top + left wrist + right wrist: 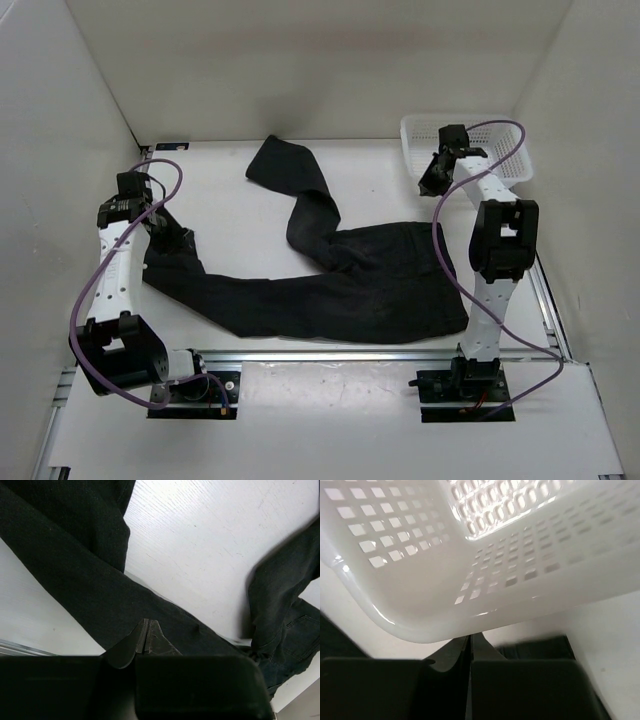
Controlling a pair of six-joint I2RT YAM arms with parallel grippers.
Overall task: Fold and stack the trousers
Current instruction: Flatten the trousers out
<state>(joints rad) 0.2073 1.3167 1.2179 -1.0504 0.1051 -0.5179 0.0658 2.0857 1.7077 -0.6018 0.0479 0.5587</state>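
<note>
The black trousers (340, 290) lie spread on the white table, waist at the right. One leg runs to the back centre and the other to the left. My left gripper (183, 240) sits over the end of the left leg. In the left wrist view its jaws (146, 623) are shut, tips well above the dark cloth (75, 570), and no cloth shows between them. My right gripper (432, 185) is at the near left corner of the white mesh basket (505, 155), apart from the trousers. Seen from the right wrist, it (471, 637) is shut and empty just under the basket's rim (420, 595).
White enclosure walls stand close on the left, the back and the right. A metal rail (330, 355) runs along the table's near edge in front of the arm bases. Purple cables loop off both arms. Bare table (230, 210) shows between the two legs.
</note>
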